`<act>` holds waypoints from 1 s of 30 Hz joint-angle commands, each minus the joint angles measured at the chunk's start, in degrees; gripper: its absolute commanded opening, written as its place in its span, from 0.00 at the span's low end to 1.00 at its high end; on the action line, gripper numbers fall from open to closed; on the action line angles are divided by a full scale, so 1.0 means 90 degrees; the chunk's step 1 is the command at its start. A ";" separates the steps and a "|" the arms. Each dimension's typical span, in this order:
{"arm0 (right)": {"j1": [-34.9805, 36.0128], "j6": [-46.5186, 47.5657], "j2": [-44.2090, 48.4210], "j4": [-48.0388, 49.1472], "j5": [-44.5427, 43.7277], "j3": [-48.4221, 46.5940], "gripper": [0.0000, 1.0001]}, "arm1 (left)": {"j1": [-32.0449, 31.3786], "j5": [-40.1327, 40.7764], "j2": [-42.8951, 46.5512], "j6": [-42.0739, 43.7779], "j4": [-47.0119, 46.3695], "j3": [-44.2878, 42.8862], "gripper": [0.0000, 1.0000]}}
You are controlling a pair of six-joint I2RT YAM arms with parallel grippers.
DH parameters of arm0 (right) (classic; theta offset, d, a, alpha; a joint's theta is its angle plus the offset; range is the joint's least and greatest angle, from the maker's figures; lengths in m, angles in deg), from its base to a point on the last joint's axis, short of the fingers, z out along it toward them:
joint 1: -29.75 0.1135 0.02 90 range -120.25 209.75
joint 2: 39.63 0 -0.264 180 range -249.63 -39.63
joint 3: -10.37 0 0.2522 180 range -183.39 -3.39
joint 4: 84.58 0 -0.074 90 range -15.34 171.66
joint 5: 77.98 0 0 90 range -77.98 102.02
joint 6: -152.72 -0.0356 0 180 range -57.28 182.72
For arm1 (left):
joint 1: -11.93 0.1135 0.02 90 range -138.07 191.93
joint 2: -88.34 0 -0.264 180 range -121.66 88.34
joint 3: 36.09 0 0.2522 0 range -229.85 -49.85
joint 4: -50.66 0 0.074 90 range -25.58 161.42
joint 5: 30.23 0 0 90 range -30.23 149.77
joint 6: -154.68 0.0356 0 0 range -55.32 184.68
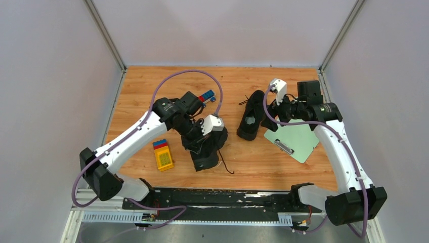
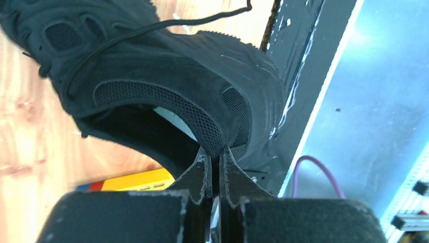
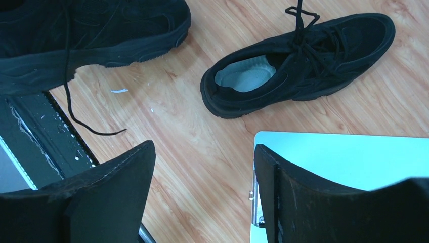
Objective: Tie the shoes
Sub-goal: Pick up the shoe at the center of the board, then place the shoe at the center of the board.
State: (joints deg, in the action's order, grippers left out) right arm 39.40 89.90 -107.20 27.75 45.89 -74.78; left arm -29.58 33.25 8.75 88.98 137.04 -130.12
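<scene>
One black shoe (image 2: 152,76) fills the left wrist view. My left gripper (image 2: 218,153) is shut on the mesh heel collar of that shoe, and a thin lace (image 2: 152,28) runs across its upper. From above, this shoe (image 1: 208,154) sits near the front middle, under the left gripper (image 1: 206,142). The other shoe (image 1: 251,115) lies on the wood to its right, grey insole showing (image 3: 245,73), laces loose. My right gripper (image 3: 205,162) stands partly open well above the table, near that shoe's heel, with nothing between its fingers. It hovers at the clipboard's edge (image 1: 268,109).
A mint clipboard (image 1: 293,139) lies at the right, with its metal clip (image 3: 255,202) by my right finger. A yellow toy block (image 1: 163,156) sits left of the held shoe, and a red-and-blue block (image 1: 206,96) lies behind it. A black rail (image 1: 217,197) runs along the near edge.
</scene>
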 commanded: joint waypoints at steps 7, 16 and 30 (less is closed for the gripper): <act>-0.0061 -0.0083 -0.0022 0.0138 0.0517 0.0672 0.72 | -0.0233 -0.0003 0.0023 -0.2584 -0.2458 0.0918 0.00; -0.0058 -0.0130 -0.0270 0.0138 0.1147 0.0811 0.72 | -0.0758 -0.0022 -0.1162 -0.2913 -0.2810 0.1009 0.00; 0.0331 0.1140 -0.0186 0.0731 0.0428 0.1894 0.68 | -0.0671 0.0444 -0.1202 -0.1925 -0.2818 -0.0041 0.53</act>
State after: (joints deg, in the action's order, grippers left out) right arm 40.27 99.37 -109.19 28.40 56.60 -59.68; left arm -36.73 30.76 -5.81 63.30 110.81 -121.84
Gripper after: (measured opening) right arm 0.698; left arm 0.509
